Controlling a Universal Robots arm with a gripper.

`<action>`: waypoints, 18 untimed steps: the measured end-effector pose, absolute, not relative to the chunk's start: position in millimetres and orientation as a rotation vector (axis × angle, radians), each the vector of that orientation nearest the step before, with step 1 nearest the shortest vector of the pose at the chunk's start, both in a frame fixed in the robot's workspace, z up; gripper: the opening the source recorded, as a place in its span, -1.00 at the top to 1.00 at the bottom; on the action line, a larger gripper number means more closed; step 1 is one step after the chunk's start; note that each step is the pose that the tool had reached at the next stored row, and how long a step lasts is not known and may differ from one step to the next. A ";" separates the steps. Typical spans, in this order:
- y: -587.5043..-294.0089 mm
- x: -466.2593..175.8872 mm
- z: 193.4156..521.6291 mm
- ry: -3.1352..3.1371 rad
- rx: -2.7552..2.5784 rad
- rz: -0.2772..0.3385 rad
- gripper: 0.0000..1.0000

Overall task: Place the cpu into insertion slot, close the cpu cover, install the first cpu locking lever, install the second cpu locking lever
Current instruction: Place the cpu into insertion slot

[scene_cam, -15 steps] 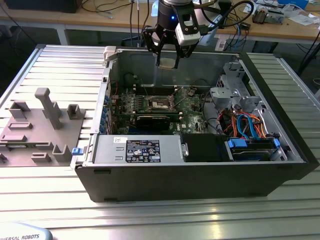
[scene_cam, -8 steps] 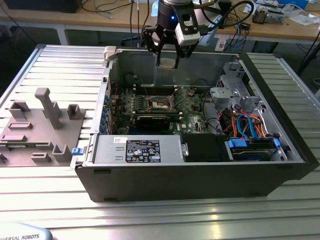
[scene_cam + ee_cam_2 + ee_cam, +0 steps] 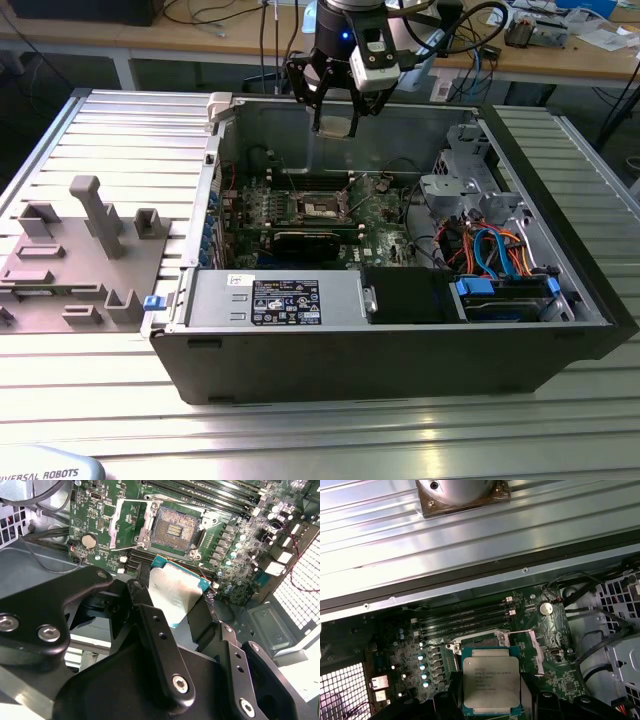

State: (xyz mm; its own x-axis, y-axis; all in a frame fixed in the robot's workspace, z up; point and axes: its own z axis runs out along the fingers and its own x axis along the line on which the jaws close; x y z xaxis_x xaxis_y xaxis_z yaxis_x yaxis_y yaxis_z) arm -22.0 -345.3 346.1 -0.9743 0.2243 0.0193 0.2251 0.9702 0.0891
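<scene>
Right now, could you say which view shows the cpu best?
The first wrist view: the cpu faces that camera, its silver top almost whole. The second wrist view shows it slanted, partly behind the gripper. In the exterior view it is small but visible.

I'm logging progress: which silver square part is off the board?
The cpu, solid-topped, clamped in the gripper; the windowed cpu cover sits hinged open beside the insertion slot.

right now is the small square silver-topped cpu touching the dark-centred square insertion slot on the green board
Apart. In the second wrist view the cpu sits clamped in the gripper, with the whole insertion slot bare beyond it.
</scene>
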 end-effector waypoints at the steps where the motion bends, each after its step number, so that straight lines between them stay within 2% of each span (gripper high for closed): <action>1: -345.3 -22.0 346.1 -3.109 -0.356 -0.142 -0.08; 18: -345.3 -22.0 346.0 -3.106 -0.386 -0.142 -0.08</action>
State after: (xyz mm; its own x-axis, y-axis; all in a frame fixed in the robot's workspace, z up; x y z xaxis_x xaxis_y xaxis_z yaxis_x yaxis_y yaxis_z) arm -22.0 -345.3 346.0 -0.9697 0.2437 0.0193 0.2444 0.9656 0.0891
